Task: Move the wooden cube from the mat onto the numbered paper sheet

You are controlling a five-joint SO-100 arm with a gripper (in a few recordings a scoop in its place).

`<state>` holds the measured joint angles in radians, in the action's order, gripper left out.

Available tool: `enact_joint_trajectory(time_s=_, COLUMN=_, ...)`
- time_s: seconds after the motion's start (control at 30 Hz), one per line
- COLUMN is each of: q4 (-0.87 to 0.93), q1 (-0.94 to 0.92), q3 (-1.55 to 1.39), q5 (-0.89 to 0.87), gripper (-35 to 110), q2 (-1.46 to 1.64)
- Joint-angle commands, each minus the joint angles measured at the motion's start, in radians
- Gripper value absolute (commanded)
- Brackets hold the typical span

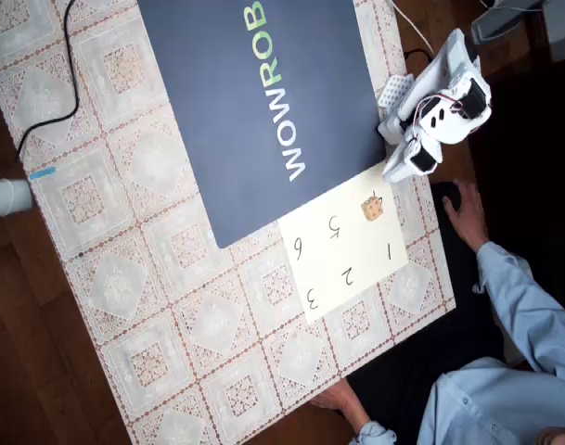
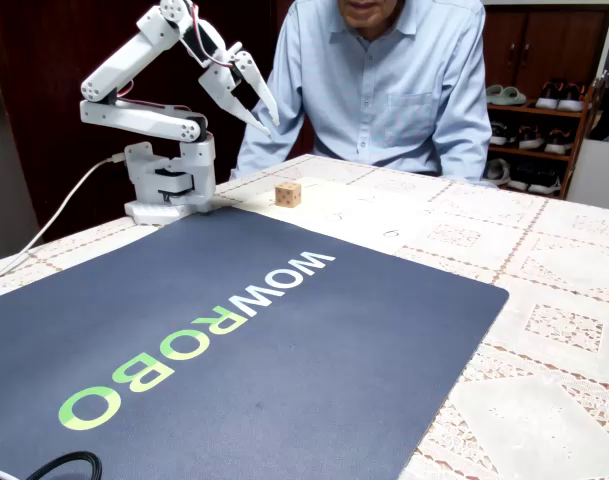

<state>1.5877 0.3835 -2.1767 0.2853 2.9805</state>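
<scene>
Overhead view. We record a large dark navy rectangular mat (image 1: pixel 263 102) with white and green "WOWROB" lettering, lying on a beige lace-patterned tablecloth (image 1: pixel 143 278). At the mat's 5 o'clock corner lies a pale cream rectangular paper sheet (image 1: pixel 342 250) bearing handwritten dark numerals; we read 1, 2, 3, 5 and 6. The tiny light tan wooden cube (image 1: pixel 372 209) with dark dots rests on this sheet near its 1 o'clock edge, off the mat. The white two-finger gripper (image 1: pixel 400 167) of the white arm sits at 1 o'clock from the cube, just beside the sheet's edge and apart from the cube. We cannot tell the finger spacing from this angle. A person in a light blue shirt (image 1: pixel 514 352) occupies the 4 o'clock region, with a hand (image 1: pixel 466 215) near the table edge.

Fixed view. We note the mat (image 2: pixel 234 370) across the foreground and the sheet (image 2: pixel 354 210) beyond it. The cube (image 2: pixel 288 194) stands on the sheet, at 3 o'clock from the arm's white base (image 2: pixel 169 180). The gripper (image 2: pixel 264 112) is raised above the table, at 11 o'clock from the cube and clear of it. Its fingers (image 2: pixel 246 112) are parted by a narrow gap and hold nothing. The person's shirt (image 2: pixel 384 90) is seated behind the table at 12 o'clock.
</scene>
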Motion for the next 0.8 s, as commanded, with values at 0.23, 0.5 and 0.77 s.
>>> enact_joint_trajectory(time_s=0.23, q4=-0.114, q1=-0.503, q3=-0.206, q5=-0.077, gripper=0, q2=0.252)
enact_joint_trajectory(time_s=0.5, q4=-0.232, q1=-0.604, q3=-0.483, q5=-0.152, gripper=0, q2=0.273)
enact_joint_trajectory(time_s=0.77, q4=-0.445, q1=-0.637, q3=-0.713, q5=-0.143, gripper=0, q2=0.275)
